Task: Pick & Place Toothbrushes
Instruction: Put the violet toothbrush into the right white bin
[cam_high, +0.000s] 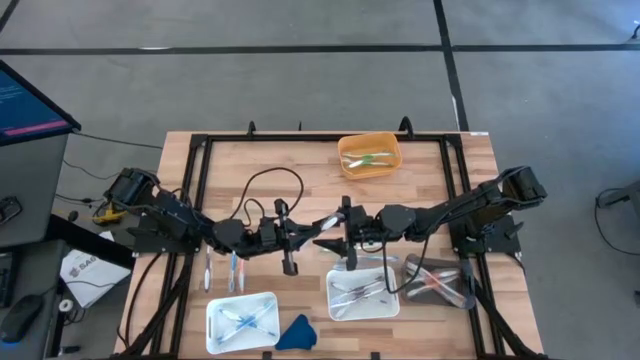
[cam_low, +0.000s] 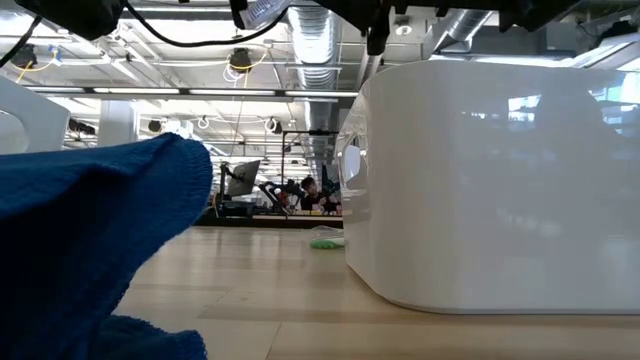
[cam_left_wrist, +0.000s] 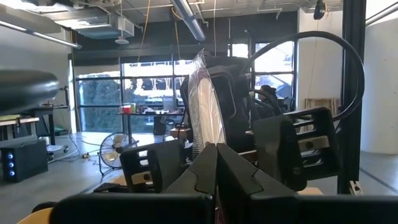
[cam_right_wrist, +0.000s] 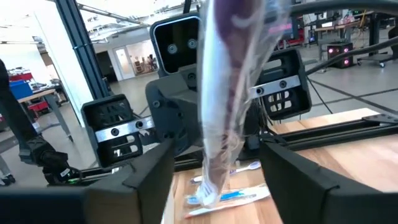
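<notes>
Over the middle of the table my left gripper (cam_high: 318, 228) is shut on a toothbrush in a clear wrapper (cam_left_wrist: 204, 99). My right gripper (cam_high: 347, 232) faces it from the right, open. Its two fingers (cam_right_wrist: 149, 180) stand on either side of the wrapped toothbrush (cam_right_wrist: 227, 106) with a gap on each side. Three loose toothbrushes (cam_high: 232, 270) lie flat on the wood below my left arm. More lie in the orange tray (cam_high: 369, 155) and in the two white trays (cam_high: 241, 322) (cam_high: 362, 293). My left gripper pinches the wrapped toothbrush between its two shut fingers (cam_left_wrist: 214, 165), coming about level from the table's left. The wrapper (cam_left_wrist: 202, 124) stands up above the fingers, a little tilted, clear of the table. The fingers hide how much lies below them.
A clear tray (cam_high: 437, 280) stands at the near right. A blue cloth lump (cam_high: 296, 332) lies at the near edge and fills the low view's left (cam_low: 90, 240), next to a white tray's wall (cam_low: 490, 190). A black frame (cam_high: 200, 160) runs round the table.
</notes>
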